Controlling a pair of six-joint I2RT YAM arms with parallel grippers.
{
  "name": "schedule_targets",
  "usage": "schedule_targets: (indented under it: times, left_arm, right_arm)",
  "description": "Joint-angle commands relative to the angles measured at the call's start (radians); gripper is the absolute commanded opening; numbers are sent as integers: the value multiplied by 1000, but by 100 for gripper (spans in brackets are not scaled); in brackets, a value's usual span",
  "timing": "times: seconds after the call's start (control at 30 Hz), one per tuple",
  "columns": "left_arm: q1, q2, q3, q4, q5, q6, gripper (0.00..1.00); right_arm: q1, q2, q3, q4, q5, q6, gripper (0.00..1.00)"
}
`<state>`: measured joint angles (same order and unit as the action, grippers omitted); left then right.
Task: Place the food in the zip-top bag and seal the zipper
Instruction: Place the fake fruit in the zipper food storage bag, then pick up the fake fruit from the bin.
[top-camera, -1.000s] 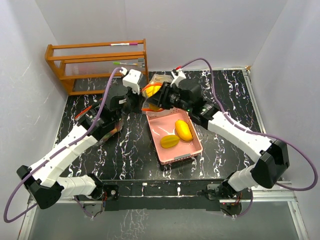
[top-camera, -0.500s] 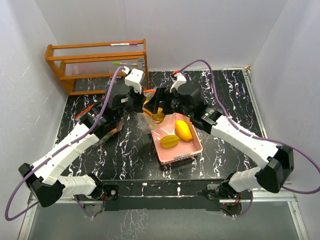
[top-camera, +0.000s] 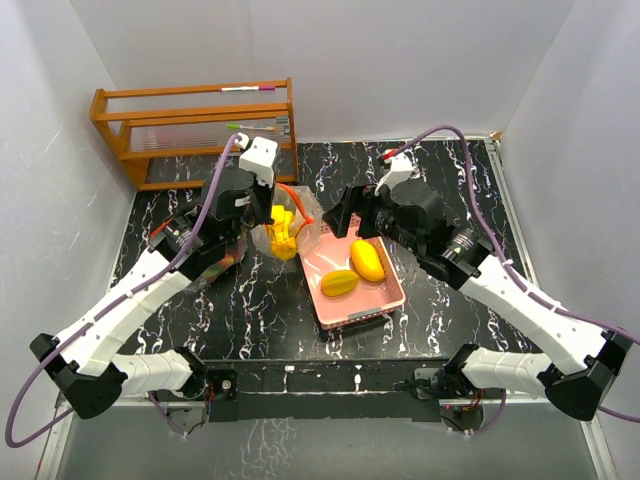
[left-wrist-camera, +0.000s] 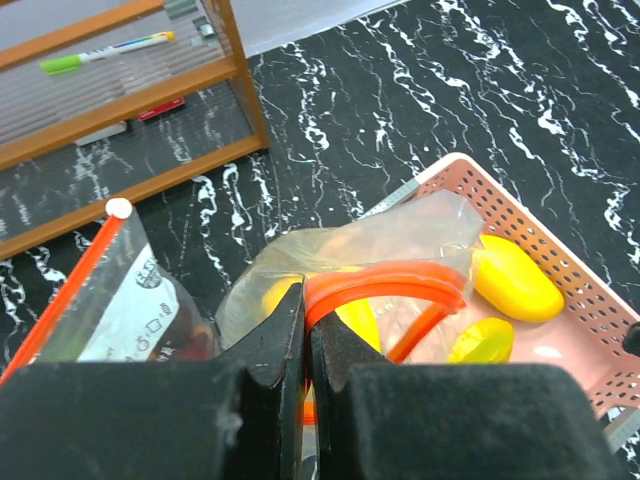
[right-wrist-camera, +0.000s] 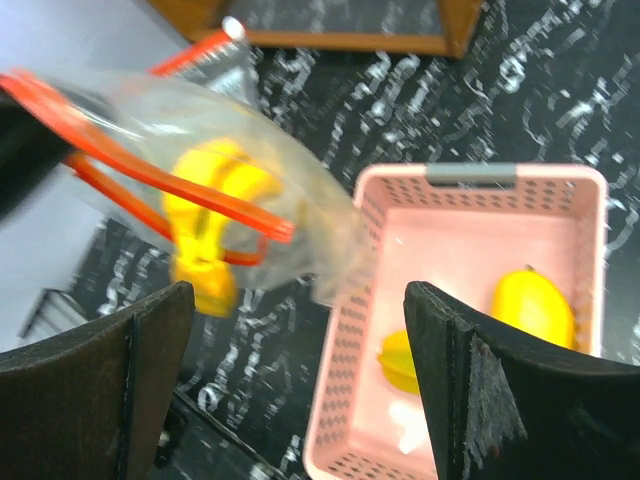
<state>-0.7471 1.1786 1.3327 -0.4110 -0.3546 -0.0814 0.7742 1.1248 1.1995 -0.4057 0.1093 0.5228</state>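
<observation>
Gripping the zip-top bag's (left-wrist-camera: 400, 235) orange zipper, the left hand (left-wrist-camera: 305, 320) is closed; its wrist view shows the pinch. The banana (top-camera: 283, 232) lies inside, long axis far-to-near. The right hand (top-camera: 338, 218) gapes empty at the far edge of the pink basket (top-camera: 390, 300), which holds the mango (top-camera: 367, 260).

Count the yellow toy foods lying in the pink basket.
2. The mango lies at the basket's right side; a smaller yellow piece lies left of it, nearer the arms. The bag may hide more.
</observation>
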Motion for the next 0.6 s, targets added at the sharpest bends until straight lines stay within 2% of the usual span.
schedule_targets:
  times: [0.0, 0.27, 0.57]
  left_arm:
    - [5, -56, 62, -14, -79, 48, 0]
    - [5, -82, 39, -34, -118, 52, 0]
    - [5, -115, 36, -51, -146, 64, 0]
  right_arm:
    - [3, 9, -33, -137, 44, -107, 88]
    - [2, 84, -152, -135, -64, -155, 83]
    - [3, 262, -162, -154, 155, -123, 86]
